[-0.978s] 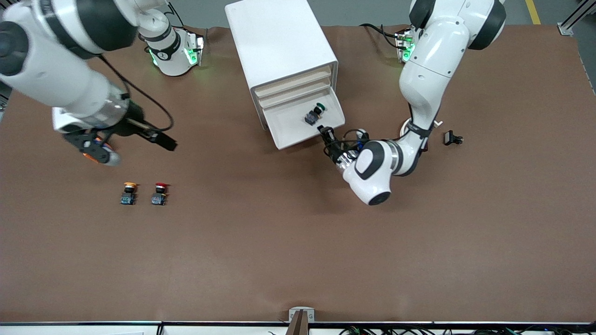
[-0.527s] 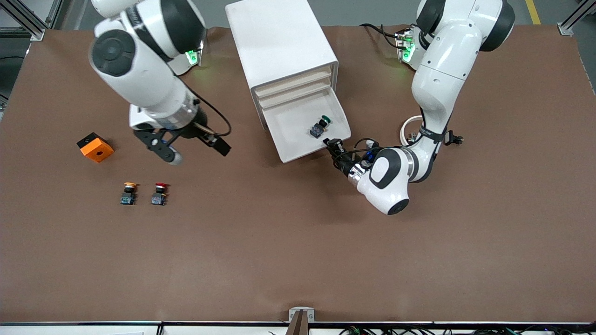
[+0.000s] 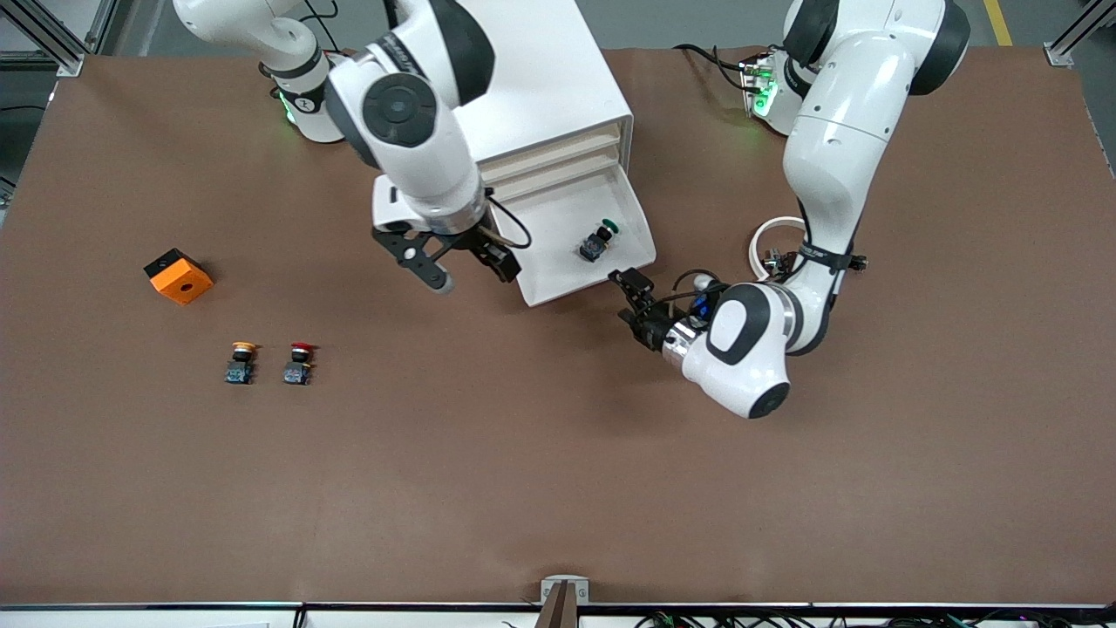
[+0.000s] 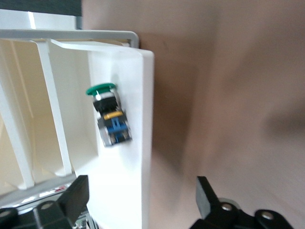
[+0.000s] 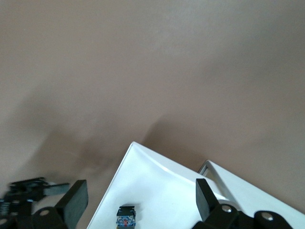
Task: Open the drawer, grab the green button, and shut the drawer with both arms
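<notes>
arms (image 3: 828,131): glossy white shells | dark grey joint caps | black cables | green base lights

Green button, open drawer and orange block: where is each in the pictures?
green button (image 3: 599,240), front view, on its dark body just below the cap
drawer (image 3: 549,240), front view, on the bare white floor of the pulled-out tray
orange block (image 3: 179,276), front view, on its top face

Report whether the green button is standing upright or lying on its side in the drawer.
On its side. The green button lies flat on the open drawer's floor, cap and square base both showing sideways in the left wrist view.
</notes>
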Robot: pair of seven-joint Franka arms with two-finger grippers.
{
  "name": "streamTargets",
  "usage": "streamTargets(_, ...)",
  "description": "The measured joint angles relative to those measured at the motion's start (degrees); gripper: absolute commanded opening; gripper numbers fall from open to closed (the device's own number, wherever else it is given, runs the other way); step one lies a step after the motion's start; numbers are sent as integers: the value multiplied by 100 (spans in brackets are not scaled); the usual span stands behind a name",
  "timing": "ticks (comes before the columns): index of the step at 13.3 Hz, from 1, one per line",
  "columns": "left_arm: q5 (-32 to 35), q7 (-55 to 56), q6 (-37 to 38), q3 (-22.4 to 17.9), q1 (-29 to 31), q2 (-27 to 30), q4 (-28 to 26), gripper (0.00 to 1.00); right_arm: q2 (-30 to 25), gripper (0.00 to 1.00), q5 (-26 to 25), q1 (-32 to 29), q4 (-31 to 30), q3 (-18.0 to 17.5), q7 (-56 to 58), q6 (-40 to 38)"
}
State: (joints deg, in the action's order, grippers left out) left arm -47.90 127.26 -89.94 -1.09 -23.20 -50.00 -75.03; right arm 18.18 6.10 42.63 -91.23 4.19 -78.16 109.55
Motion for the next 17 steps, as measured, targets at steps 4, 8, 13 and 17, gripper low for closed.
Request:
streamTargets(4,254,-1143,2,-370,42,274,393,100,351,100,-37,438,4,3,-252,189)
streamTargets(8,272,-2111,-5,-942,45,746,527,100,823,100,-40,809,8,5,-709,931)
streamTargets(13,684,-4114,45,-1562,99,1599,559,100,1441,100,-40,1142,187,6,-972,1322)
streamTargets(17,1881,-6248,188,-1564,80,1961,550,100,1548,100,-40,1291,304,8,-1041,1312)
